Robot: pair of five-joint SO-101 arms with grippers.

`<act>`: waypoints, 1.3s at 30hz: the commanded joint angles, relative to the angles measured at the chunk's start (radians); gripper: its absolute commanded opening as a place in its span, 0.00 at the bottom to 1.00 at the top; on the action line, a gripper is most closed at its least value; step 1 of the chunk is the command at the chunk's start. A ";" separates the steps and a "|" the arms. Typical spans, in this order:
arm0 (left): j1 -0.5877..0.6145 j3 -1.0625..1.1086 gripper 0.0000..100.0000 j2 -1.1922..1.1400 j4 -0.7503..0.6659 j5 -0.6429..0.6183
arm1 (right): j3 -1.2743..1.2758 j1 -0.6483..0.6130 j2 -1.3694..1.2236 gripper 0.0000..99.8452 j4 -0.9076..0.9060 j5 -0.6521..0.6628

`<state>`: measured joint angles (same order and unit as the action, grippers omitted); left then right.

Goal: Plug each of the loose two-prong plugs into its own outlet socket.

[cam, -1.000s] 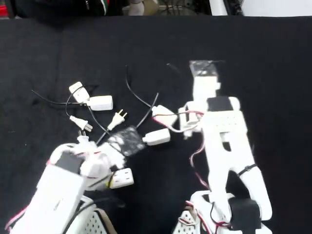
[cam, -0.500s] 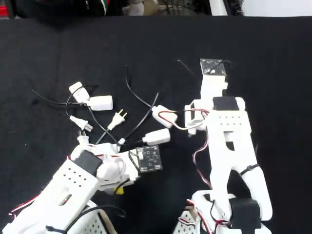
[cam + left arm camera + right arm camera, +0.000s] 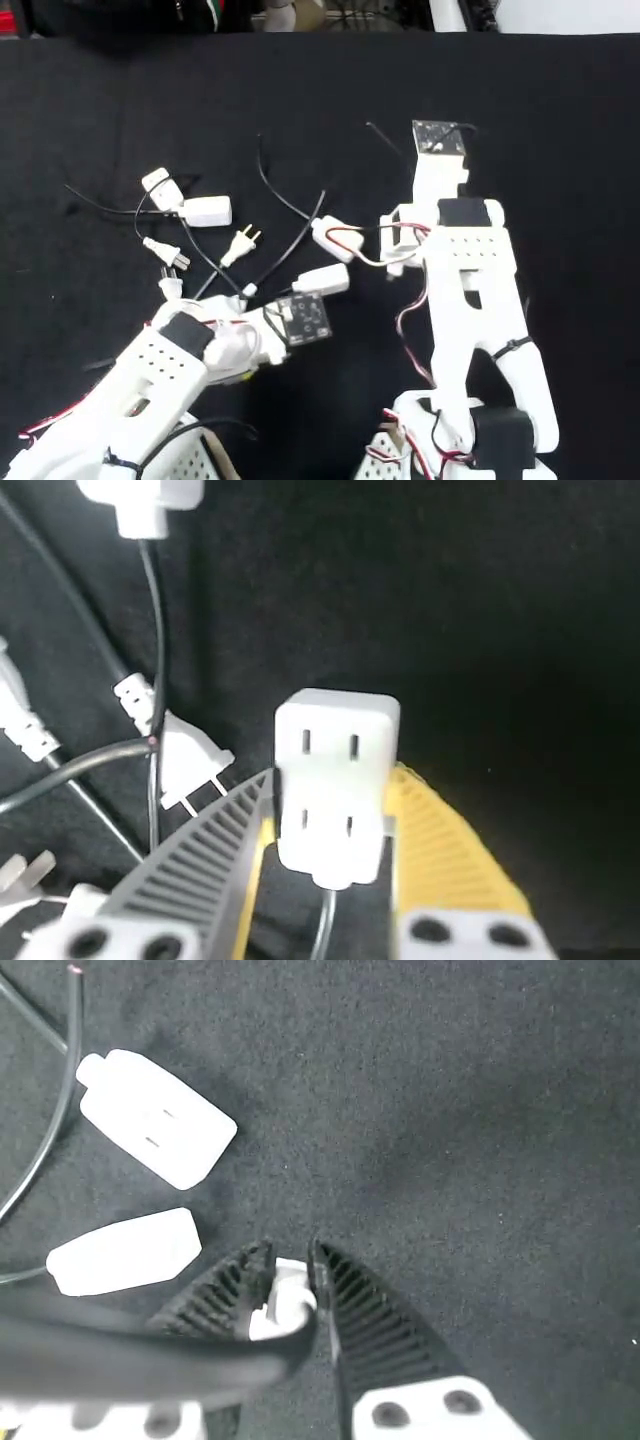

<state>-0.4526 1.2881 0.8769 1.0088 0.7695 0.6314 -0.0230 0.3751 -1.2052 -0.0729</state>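
Black tabletop (image 3: 560, 150): left pincer (image 3: 333, 780) grips a white socket (image 3: 337, 740); right pincer (image 3: 290, 1255) clamps a small white plug (image 3: 285, 1305).

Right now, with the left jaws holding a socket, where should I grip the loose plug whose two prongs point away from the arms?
Take the two-prong plug by its white body, just behind the prongs. Come straight down from above and close the jaws across its width. It lies flat with its cable trailing off the back end, so this grip should leave the prongs free for plugging in.
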 commanded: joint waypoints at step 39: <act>0.727 -0.220 0.29 0.008 0.098 -0.310 | 0.398 -0.671 0.456 0.01 0.273 0.226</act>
<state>0.2348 1.0288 0.8769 1.1546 0.4289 0.9643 -0.6183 0.7741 -1.0641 0.1481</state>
